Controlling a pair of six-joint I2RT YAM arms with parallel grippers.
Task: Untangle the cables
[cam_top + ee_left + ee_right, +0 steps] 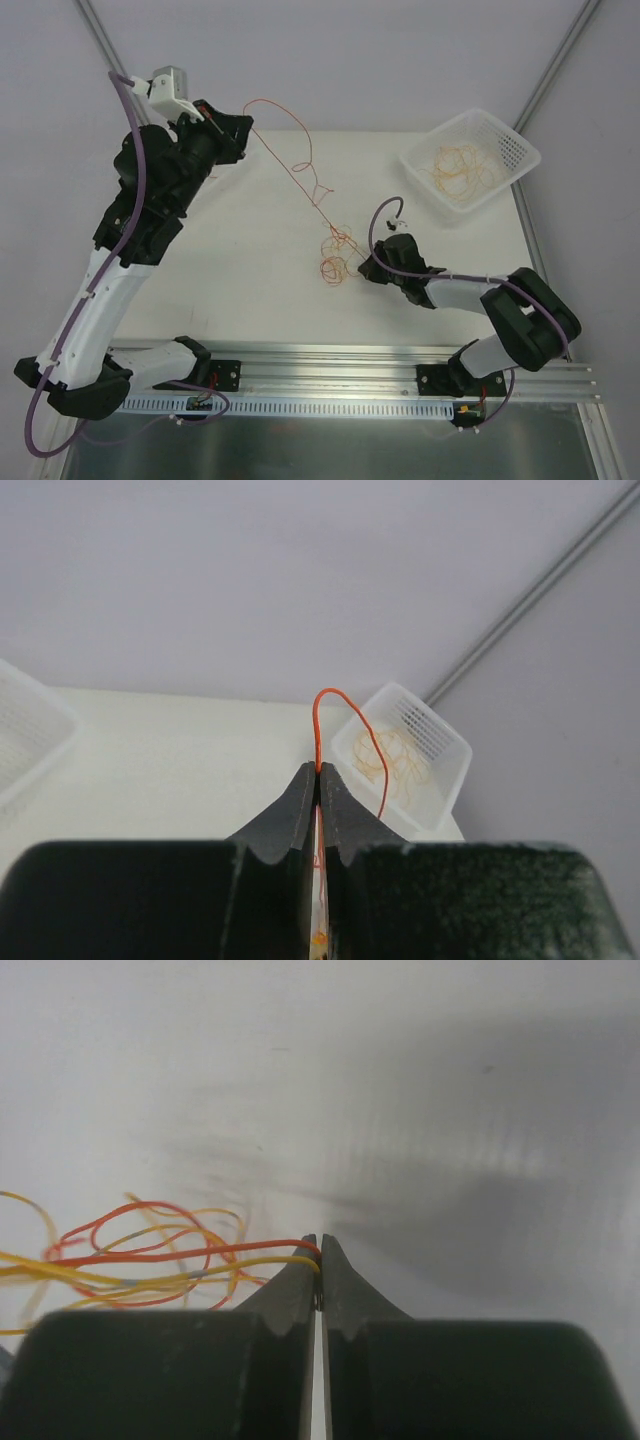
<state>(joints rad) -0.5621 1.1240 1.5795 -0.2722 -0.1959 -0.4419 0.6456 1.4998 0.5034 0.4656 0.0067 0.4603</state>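
A tangle of thin red and orange-yellow cables (335,255) lies mid-table. One red cable (290,160) rises from it in a long loop to my left gripper (246,127), held high at the back left. In the left wrist view that gripper (319,770) is shut on the red cable (335,695), which arcs out above the tips. My right gripper (362,265) sits low at the tangle's right side. In the right wrist view it (320,1245) is shut on a red strand and a yellow strand (240,1253) that run off left into the bundle (130,1260).
A white mesh basket (415,165) stands at the back right corner with several yellow cables (462,168) inside; it also shows in the left wrist view (450,770). The edge of another white basket (25,730) appears at that view's left. An aluminium rail (350,355) runs along the near edge.
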